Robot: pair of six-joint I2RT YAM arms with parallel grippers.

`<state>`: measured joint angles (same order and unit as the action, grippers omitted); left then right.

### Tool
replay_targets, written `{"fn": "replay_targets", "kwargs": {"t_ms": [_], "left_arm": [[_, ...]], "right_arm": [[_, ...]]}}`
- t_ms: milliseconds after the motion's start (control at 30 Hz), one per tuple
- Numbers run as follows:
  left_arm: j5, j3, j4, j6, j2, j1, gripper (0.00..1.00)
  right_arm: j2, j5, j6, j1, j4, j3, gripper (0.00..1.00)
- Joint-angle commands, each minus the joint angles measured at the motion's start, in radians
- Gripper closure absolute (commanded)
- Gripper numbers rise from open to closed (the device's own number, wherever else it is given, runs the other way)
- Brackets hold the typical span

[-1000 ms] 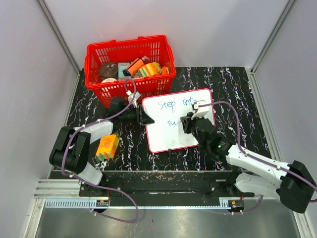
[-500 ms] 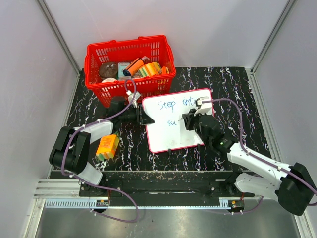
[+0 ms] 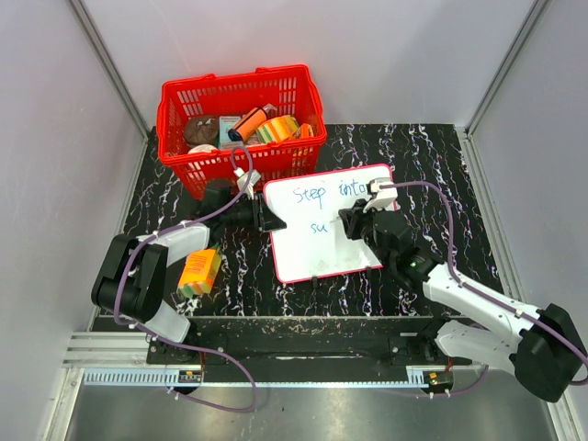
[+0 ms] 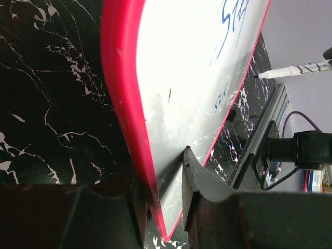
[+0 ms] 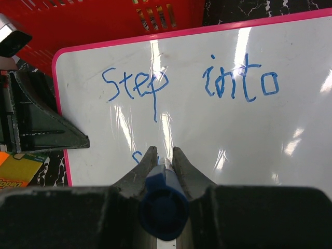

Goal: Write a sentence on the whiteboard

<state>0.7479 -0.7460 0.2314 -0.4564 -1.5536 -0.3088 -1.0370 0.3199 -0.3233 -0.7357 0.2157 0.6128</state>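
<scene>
The whiteboard (image 3: 322,250) stands tilted on the black marbled table, white with a red frame. Blue marker letters (image 3: 329,193) read "Step into" on the top line, with "su" begun below; they also show in the right wrist view (image 5: 192,85). My left gripper (image 3: 268,219) is shut on the board's left edge, its jaws (image 4: 162,171) pinching the red frame (image 4: 122,88). My right gripper (image 3: 349,223) is shut on a blue marker (image 5: 165,205), tip pointing forward towards the second line of the board (image 5: 233,135). The marker tip also shows in the left wrist view (image 4: 295,69).
A red basket (image 3: 234,81) holding several packets stands at the back left, just behind the board. An orange box (image 3: 199,272) lies on the table by the left arm. The left gripper's fingers (image 5: 36,122) sit at the board's left edge. Grey walls enclose the table.
My right gripper with the marker has shifted slightly to the right in front of the board's second line. The left gripper and the board have not moved.
</scene>
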Motion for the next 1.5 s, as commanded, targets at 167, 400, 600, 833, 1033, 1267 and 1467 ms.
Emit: {"fn": "replay_targets", "kwargs": {"t_ms": [167, 400, 600, 833, 1033, 1267, 1467], "left_arm": [[-0.239, 0.014, -0.096, 0.173, -0.054, -0.023, 1.00], [-0.240, 0.014, -0.096, 0.173, -0.054, -0.023, 1.00], [-0.237, 0.014, -0.095, 0.174, -0.053, -0.024, 1.00], [-0.239, 0.014, -0.096, 0.174, -0.054, -0.023, 1.00], [-0.239, 0.014, -0.096, 0.174, -0.053, -0.023, 1.00], [-0.239, 0.014, -0.096, 0.174, -0.053, -0.023, 1.00], [-0.242, 0.016, -0.098, 0.174, -0.053, -0.023, 1.00]], "right_arm": [[-0.050, -0.005, -0.005, 0.007, 0.063, 0.024, 1.00], [-0.078, 0.021, -0.010, 0.006, 0.071, 0.024, 1.00], [-0.074, 0.054, -0.020, 0.007, 0.074, 0.021, 1.00], [-0.095, 0.062, -0.020, 0.007, 0.080, 0.021, 1.00], [-0.112, 0.058, -0.029, 0.007, 0.088, 0.016, 1.00], [-0.112, 0.012, -0.028, 0.006, 0.091, 0.010, 1.00], [-0.098, -0.010, -0.028, 0.006, 0.077, -0.004, 1.00]]}}
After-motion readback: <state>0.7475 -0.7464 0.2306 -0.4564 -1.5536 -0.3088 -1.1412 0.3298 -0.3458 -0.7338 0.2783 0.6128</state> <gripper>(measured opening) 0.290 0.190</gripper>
